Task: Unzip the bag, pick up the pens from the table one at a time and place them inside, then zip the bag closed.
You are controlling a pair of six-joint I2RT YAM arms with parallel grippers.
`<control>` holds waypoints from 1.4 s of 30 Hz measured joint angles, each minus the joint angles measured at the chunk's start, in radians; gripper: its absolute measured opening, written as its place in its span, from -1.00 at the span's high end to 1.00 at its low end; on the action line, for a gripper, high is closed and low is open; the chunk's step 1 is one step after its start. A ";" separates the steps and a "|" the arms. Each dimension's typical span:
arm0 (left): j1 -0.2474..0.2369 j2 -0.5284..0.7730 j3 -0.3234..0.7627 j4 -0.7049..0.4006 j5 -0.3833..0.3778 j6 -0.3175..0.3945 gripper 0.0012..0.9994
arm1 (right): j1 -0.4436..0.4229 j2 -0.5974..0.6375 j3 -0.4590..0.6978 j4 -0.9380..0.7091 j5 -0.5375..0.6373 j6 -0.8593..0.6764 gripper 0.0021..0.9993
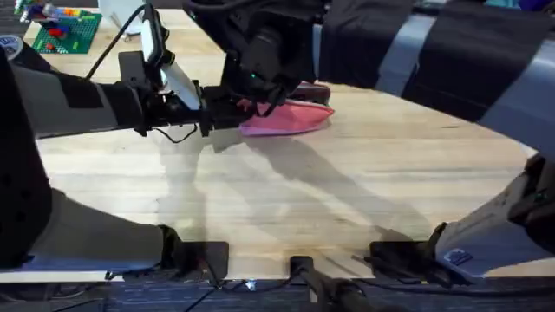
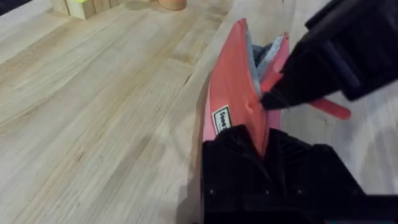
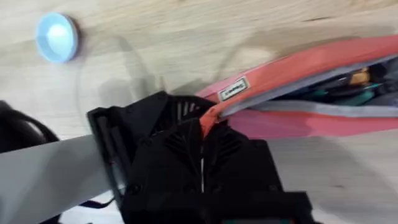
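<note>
The pink bag is held up above the table at the far middle, its zipper open along most of its length. My left gripper is shut on the bag's near end, pinching the fabric beside the white label. My right gripper comes down from above at that same end. It is shut on a small pink tab at the zipper's start, and its tip touches the seam. Dark pens lie inside the open bag.
A green baseplate with bricks sits at the far left corner. A round pale blue cap rests on the table near the bag. Wooden blocks stand farther off. Bare tabletop stretches in front of the bag.
</note>
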 joint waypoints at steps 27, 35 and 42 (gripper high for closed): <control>-0.002 0.000 0.000 0.004 -0.010 -0.001 0.92 | -0.391 0.000 0.000 -0.196 -0.065 -0.385 0.94; -0.018 0.000 0.000 0.009 -0.006 -0.002 0.92 | -0.505 0.000 -0.001 -0.197 -0.185 -0.445 0.94; -0.021 0.000 0.000 0.008 -0.002 -0.003 0.92 | -0.582 0.000 -0.083 -0.166 -0.261 -0.461 0.94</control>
